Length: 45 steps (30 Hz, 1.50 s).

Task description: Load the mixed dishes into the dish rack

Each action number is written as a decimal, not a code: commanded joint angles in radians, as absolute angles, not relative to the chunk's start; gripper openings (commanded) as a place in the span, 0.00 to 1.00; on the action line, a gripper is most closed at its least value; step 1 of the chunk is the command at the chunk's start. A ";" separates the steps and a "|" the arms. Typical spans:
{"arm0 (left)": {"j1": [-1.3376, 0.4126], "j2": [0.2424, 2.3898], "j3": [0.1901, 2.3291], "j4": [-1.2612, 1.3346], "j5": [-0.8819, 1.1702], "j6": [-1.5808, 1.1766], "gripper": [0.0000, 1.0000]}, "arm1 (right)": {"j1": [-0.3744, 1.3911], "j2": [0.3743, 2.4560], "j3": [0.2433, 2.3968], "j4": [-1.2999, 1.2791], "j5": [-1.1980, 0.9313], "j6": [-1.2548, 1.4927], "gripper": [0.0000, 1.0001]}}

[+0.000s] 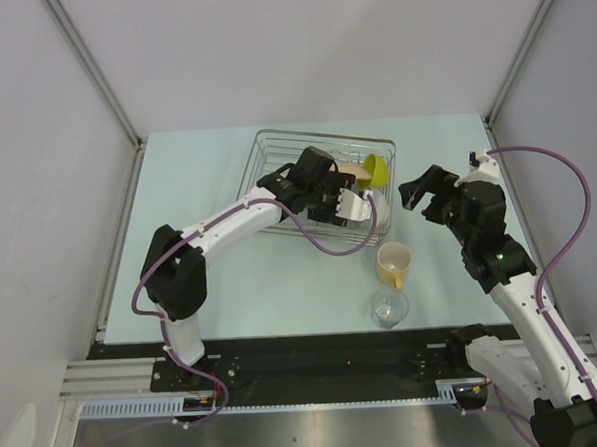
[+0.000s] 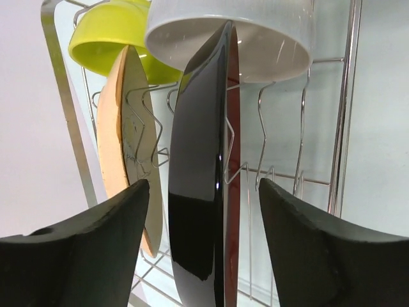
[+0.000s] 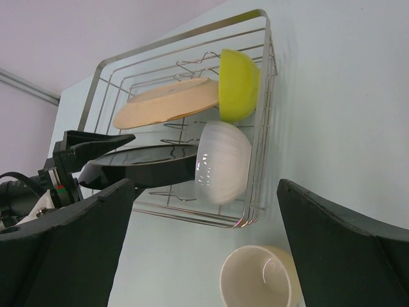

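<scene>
Left gripper (image 2: 203,192) fingers apart, straddling dark-red-rimmed plate (image 2: 195,128), which stands on edge in dish rack (image 1: 314,136); gaps on both sides. Right gripper (image 3: 206,185) wide apart, empty, right of rack, near yellow mug (image 1: 393,263).

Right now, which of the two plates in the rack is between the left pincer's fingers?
The glossy dark red-rimmed plate: it stands on edge inside the open left pincer, while the tan plate stands beside it, outside the pincer.

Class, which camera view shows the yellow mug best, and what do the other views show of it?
Top external: the yellow mug stands whole on the table, beside the dish rack. Right wrist cuts it off at the frame's bottom edge. Left wrist misses it.
</scene>
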State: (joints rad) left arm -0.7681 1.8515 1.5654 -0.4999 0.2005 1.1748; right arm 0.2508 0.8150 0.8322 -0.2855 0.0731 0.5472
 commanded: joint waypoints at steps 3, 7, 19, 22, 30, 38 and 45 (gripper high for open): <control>-0.779 1.773 1.534 -0.502 0.176 1.146 0.92 | 0.245 0.811 0.836 -0.259 0.069 0.554 1.00; -0.778 1.726 1.517 -0.512 0.170 1.121 0.93 | 0.247 0.830 0.836 -0.267 0.081 0.549 1.00; -0.663 1.519 1.506 -0.529 0.113 1.025 1.00 | 0.241 1.086 0.853 -0.301 0.139 0.526 1.00; -0.557 1.497 1.494 -0.545 0.143 0.941 1.00 | 0.233 1.173 0.885 -0.298 0.164 0.528 1.00; -0.307 1.591 1.410 -0.500 0.198 0.654 1.00 | 0.225 1.365 0.997 -0.267 0.163 0.543 1.00; -0.235 1.681 1.376 -0.396 0.264 0.506 1.00 | 0.229 1.492 1.089 -0.276 0.153 0.545 1.00; -0.233 1.746 1.379 -0.353 0.279 0.449 1.00 | 0.227 1.597 1.157 -0.348 0.143 0.548 1.00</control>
State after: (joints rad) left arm -0.2348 1.7302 1.3762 -0.4210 0.2440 0.5137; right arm 0.2276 1.5532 1.0901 -0.3069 0.1417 0.5426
